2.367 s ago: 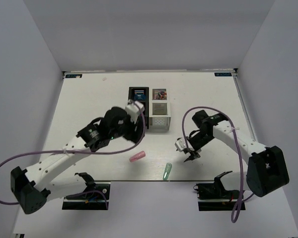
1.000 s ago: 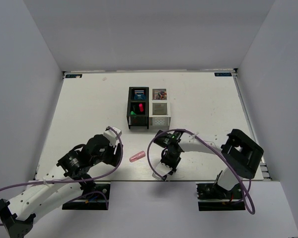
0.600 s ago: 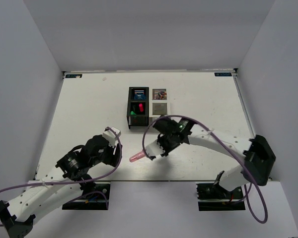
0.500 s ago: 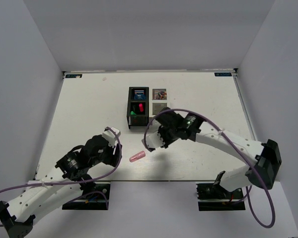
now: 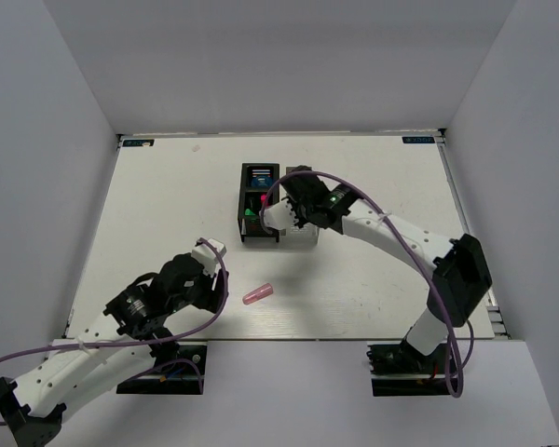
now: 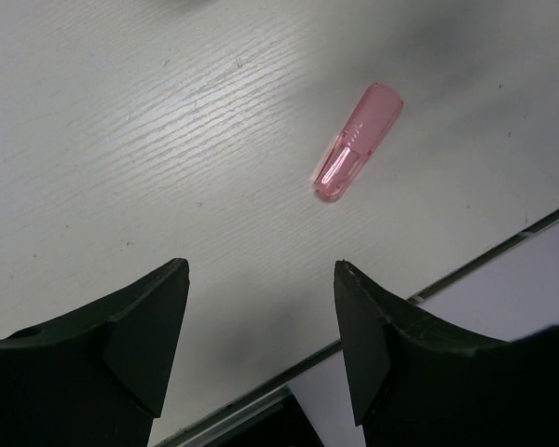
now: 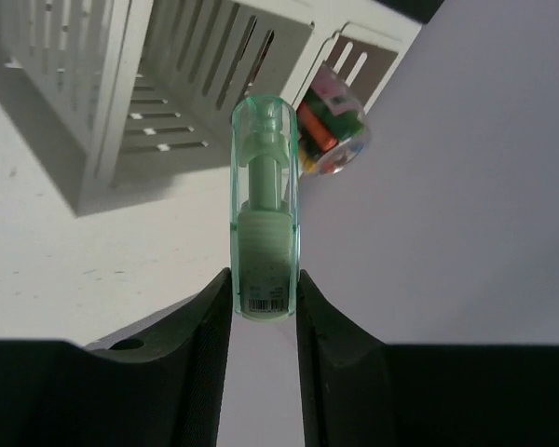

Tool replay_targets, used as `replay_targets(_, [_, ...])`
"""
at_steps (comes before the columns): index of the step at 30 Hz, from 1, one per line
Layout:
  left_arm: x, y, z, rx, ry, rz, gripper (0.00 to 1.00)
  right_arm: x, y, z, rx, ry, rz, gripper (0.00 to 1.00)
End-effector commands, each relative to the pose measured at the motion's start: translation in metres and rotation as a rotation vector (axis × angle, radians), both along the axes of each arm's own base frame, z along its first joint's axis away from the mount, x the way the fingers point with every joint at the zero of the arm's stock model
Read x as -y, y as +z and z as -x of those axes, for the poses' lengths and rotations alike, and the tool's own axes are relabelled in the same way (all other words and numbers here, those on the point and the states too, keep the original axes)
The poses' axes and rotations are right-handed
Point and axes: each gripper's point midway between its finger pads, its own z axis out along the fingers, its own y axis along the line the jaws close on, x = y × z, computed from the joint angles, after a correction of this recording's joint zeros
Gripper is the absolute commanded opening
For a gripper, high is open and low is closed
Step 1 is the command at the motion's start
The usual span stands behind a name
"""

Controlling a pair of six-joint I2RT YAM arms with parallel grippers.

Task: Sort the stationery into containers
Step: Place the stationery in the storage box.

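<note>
My right gripper (image 7: 264, 307) is shut on the pale green piece (image 7: 264, 223) and holds it upright in the air. In the top view it (image 5: 279, 213) hovers over the white bins. The white bins (image 7: 191, 88) show close ahead. The pink-green bundle (image 7: 332, 126) lies in the far clear bin (image 5: 300, 175). The blue tape roll (image 5: 261, 177) is in the far black bin. A red-pink and green item (image 5: 260, 202) lies in the near black bin. The pink translucent stick (image 6: 357, 142) lies on the table (image 5: 258, 294). My left gripper (image 6: 261, 345) is open and empty, short of the stick.
The table's near edge (image 6: 466, 270) runs just below the pink stick and under my left fingers. The right arm's purple cable (image 5: 373, 200) arcs over the bins. White walls close in the table on three sides.
My right gripper took the pale green piece from near the front edge and carried it up to the bins. My left arm drew back from the bins to the near left.
</note>
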Motion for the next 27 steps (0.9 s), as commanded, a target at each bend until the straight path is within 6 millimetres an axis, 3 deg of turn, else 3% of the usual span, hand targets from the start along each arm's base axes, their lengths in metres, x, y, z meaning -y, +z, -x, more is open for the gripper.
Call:
replay_targets(1, [0.0, 0.0, -0.003, 0.011, 0.012, -0.001, 0.74, -0.017, 0.028, -0.026, 0.129, 0.08, 0.052, 0.0])
replay_targets(3, [0.0, -0.001, -0.003, 0.005, 0.012, -0.006, 0.74, -0.018, 0.024, -0.031, 0.135, 0.097, 0.086, 0.0])
replay_targets(8, [0.0, -0.001, -0.004, 0.003, 0.009, -0.011, 0.74, -0.017, 0.0, -0.022, 0.03, 0.16, 0.177, 0.0])
replay_targets(9, [0.0, -0.001, -0.004, 0.004, 0.007, -0.012, 0.74, -0.014, -0.004, -0.016, -0.002, 0.17, 0.2, 0.05])
replay_targets(11, [0.001, -0.001, -0.004, 0.006, 0.004, -0.011, 0.74, -0.013, -0.01, -0.017, -0.02, 0.164, 0.208, 0.25])
replay_targets(16, [0.001, -0.002, -0.004, 0.002, 0.005, -0.013, 0.74, -0.013, -0.019, -0.016, -0.055, 0.161, 0.212, 0.3])
replay_targets(18, [0.001, -0.002, -0.004, 0.001, 0.003, -0.012, 0.74, -0.013, -0.022, -0.017, -0.06, 0.154, 0.216, 0.6])
replay_targets(21, [0.002, -0.002, -0.004, 0.0, 0.004, -0.007, 0.74, -0.018, -0.022, -0.015, -0.067, 0.149, 0.181, 0.66])
replay_targets(24, [0.005, -0.004, -0.004, 0.001, -0.009, 0.0, 0.74, -0.026, -0.007, -0.009, -0.089, 0.131, 0.077, 0.64])
replay_targets(25, [0.012, 0.0, -0.007, 0.011, -0.024, 0.026, 0.67, -0.023, -0.001, -0.006, -0.113, 0.118, 0.073, 0.6])
replay_targets(26, [0.015, -0.001, -0.007, 0.009, -0.031, 0.033, 0.58, -0.022, 0.003, -0.003, -0.127, 0.082, 0.031, 0.49])
replay_targets(27, [0.02, -0.005, -0.006, -0.009, -0.046, 0.038, 0.43, -0.027, 0.017, 0.0, -0.141, 0.031, -0.063, 0.0])
